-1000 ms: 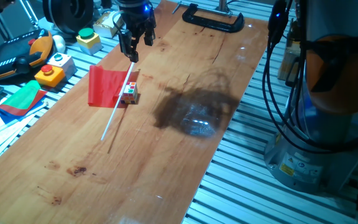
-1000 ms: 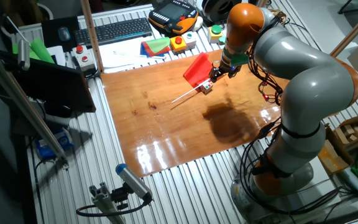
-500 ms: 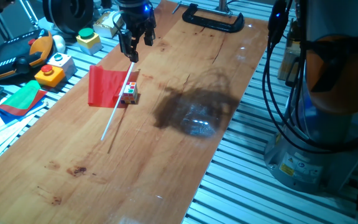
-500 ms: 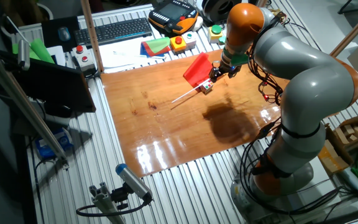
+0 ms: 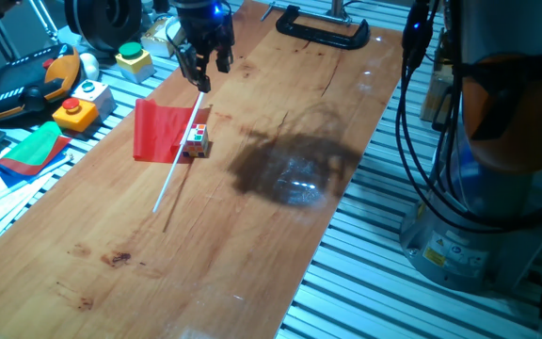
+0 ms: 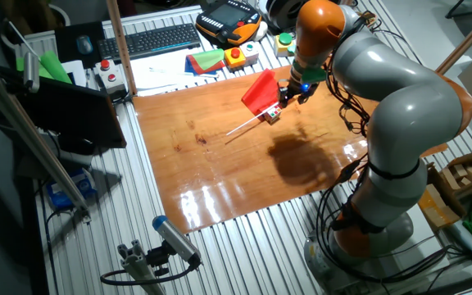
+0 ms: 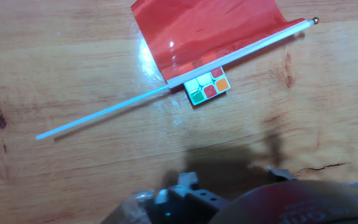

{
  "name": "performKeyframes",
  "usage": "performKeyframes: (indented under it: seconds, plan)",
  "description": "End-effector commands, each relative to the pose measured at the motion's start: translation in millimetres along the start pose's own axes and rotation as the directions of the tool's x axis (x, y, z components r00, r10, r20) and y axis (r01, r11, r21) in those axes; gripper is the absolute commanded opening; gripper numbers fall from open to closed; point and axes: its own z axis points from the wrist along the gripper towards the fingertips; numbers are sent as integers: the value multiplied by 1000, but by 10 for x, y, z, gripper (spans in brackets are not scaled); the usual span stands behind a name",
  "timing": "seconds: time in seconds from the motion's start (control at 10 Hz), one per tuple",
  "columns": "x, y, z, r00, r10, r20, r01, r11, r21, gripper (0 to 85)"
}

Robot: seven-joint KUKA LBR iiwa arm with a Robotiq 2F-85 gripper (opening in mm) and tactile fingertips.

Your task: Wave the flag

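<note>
Flag: the flag (image 5: 163,130) lay propped on the cube on the wooden table (image 5: 280,245), in the upper left part of one fixed view; its red sheet pointed to the left and its thin white stick ran down toward the lower left.
Cube: a small multicoloured cube (image 5: 196,139) sat under the stick, partly beneath the red sheet; in the hand view the stick passed over the cube.
Gripper: the gripper (image 5: 202,70) hung above the top end of the stick, near the upper edge of the frame, and held nothing; its fingers seemed slightly apart, but the pictures did not show this for sure.
Step in hand: the flag was not yet grasped, so the approach seemed to be the work.
How to do it well: the fingers should probably come down on a bare part of the stick, away from the cube, with the jaws across the stick.
Risk: a grip too close to the cube could push it or catch the sheet.
</note>
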Motion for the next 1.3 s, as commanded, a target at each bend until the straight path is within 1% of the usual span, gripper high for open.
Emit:
performKeyframes:
  seconds: [0.0, 0.3, 0.8, 1.0, 1.2]
  plan:
    - [-4, 1, -4, 1000, 0, 1, 0, 1000, 0, 7]
    - [-15, 17, -31, 1000, 2, 4, -2, 1000, 3, 7]
    - [-26, 35, -30, 1000, 9, 4, -9, 1000, 4, 7]
    - [-51, 65, 12, 1000, 17, 4, -17, 1000, 4, 7]
    - [-89, 131, 104, 999, 34, 13, -34, 999, 0, 7]
